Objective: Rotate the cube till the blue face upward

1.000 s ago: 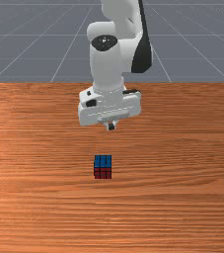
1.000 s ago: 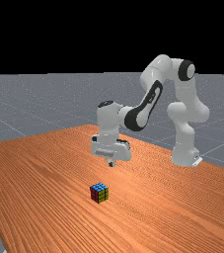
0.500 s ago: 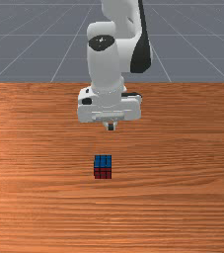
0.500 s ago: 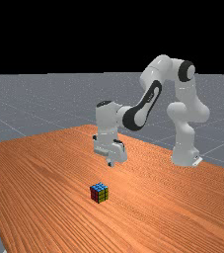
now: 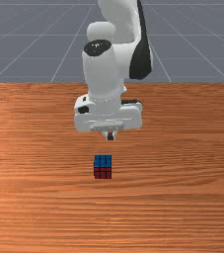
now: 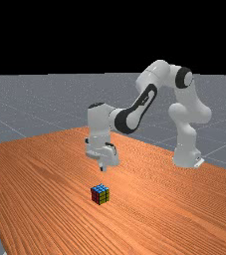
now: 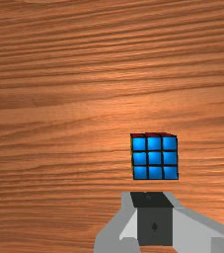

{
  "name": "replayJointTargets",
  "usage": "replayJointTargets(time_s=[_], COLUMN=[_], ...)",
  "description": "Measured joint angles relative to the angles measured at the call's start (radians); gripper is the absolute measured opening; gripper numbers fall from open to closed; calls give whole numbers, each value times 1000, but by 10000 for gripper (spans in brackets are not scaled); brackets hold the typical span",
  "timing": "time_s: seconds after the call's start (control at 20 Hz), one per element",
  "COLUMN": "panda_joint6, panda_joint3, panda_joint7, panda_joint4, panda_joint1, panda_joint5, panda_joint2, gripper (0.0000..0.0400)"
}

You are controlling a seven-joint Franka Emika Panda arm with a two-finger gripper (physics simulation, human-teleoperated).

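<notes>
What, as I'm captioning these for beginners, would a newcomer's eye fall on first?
Probably the small blue-topped puzzle cube, vivid on the orange-brown wooden table, its red side toward the front view's camera. Next, the large white and grey robot arm, reaching from the far view's right, its jaws hanging above the table.

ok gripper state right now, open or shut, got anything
Gripper: closed, fingertips together with nothing between them; it hovers clear of the Rubik's cube.
</notes>
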Motion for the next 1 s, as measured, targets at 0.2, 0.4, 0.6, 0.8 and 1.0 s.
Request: replayJointTargets(time_s=[0.2,0.4,0.6,0.8,1.0], panda_joint6=[-37,-35,-29,-16,-2], panda_joint3=[12,16,20,26,26], panda_joint7=[-6,-8,-11,-17,-16], panda_joint4=[96,108,110,110,110], panda_joint1=[-32,-43,-45,-48,-46], panda_joint5=[25,34,38,43,43], panda_joint2=[109,154,174,205,210], gripper=[0,0,0,0,1])
